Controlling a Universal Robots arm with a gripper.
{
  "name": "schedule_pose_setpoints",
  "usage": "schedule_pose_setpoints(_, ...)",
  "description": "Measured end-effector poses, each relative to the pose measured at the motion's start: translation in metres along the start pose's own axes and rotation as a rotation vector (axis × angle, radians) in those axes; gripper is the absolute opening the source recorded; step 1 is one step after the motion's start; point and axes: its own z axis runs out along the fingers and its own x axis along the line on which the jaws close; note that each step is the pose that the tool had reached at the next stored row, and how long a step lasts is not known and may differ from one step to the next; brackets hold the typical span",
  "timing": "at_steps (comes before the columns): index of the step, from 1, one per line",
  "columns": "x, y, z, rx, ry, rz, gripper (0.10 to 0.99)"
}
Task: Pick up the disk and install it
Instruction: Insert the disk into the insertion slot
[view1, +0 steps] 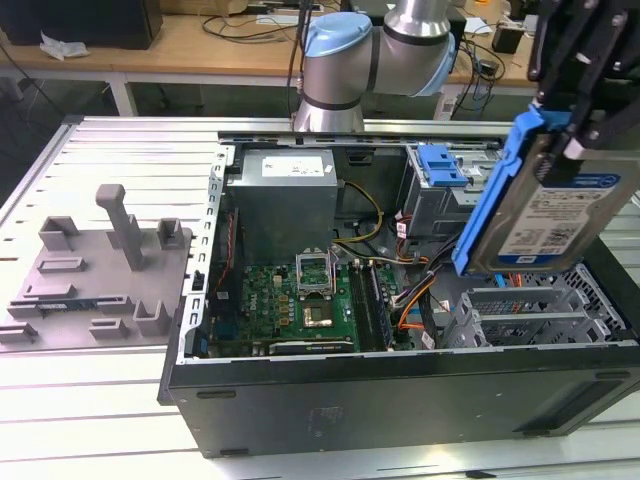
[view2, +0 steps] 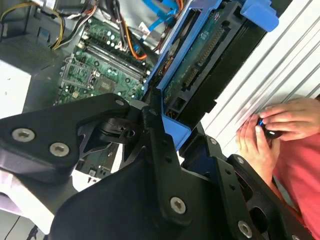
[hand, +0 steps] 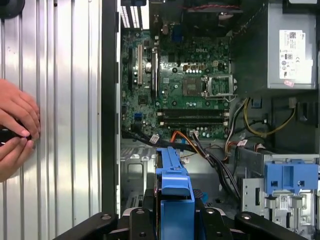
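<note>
The jaws of the gripper (view1: 566, 148) are clamped on the disk (view1: 545, 215) at its upper end, pressing on the blue frame from 2 sides. The disk hangs tilted in the air, its white-and-blue label facing the exterior view, clear of the desk (view1: 110, 145) and above the end of the open computer case (view1: 400, 400) at the exterior view's right. In the second wrist view the black links of the gripper (view2: 165, 127) close around the disk (view2: 200, 57), whose green circuit side shows there. In the first wrist view the disk (hand: 175, 182) appears edge-on as a blue strip over the case floor.

Below lie the circuit board (view1: 300, 295) with its bare chip socket, bundles of coloured wires, and a grey metal box (view1: 285, 195) with a white sticker. A small blue latch (view1: 440, 165) sits on the bay at the far side of the case. A grey tray (view1: 100, 270) of moulded blocks rests well apart – at the exterior view's left.

Beside the case a person's 2 hands (hand: 17, 130) rest on the ribbed desk – fingers pinched on a small dark thing.
</note>
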Motion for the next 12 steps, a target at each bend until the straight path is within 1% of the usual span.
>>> schedule_pose_setpoints(1,0.001,-0.0067,0.0004,0.0,0.0001,0.0,0.365)
schedule_pose_setpoints(2,0.0015,-0.0103,0.0007,0.0,0.0001,0.0,0.365)
schedule_pose_setpoints(3,0.0017,-0.012,0.0013,0.0,-0.0002,0.0,0.365)
schedule_pose_setpoints(8,0.0021,-0.0165,0.0042,0.0,0.0001,0.0,0.365)
schedule_pose_setpoints(12,0.0024,-0.0174,0.0072,0.0,0.0001,0.0,0.365)
